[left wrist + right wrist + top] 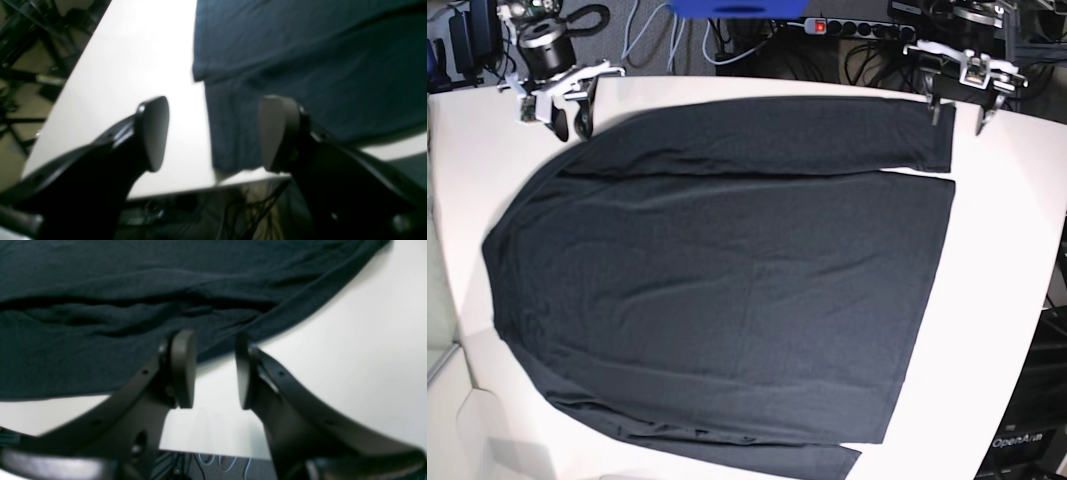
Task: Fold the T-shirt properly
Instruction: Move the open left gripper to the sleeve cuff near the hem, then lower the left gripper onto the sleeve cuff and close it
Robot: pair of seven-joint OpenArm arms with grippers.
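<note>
Going by the base view, the T-shirt (727, 290) is my landmark: it lies spread flat over most of the white table (1007, 300), dark charcoal, plain, with one long sleeve stretched along its far edge and the other folded along its near edge.

At the far left corner of the shirt, beside the shoulder end of the far sleeve, hangs my right gripper (570, 122). Its jaws stand partly apart with nothing between them. From my right wrist camera I see the right gripper (215, 370) just off the shirt's curved edge (133, 306), bare table showing in the gap, and the cloth rumpled into soft ridges beyond the pads.

Across the shirt's body the fabric lies mostly smooth, with a faint crease down the middle.

At the far right corner, beside the cuff of the far sleeve, hangs my left gripper (959, 112), jaws spread wide and empty. From my left wrist camera the left gripper (213, 133) straddles the shirt's edge (300, 66): one pad sits over bare table (133, 50), the other over dark cloth. Neither pad touches anything beneath it.
</note>
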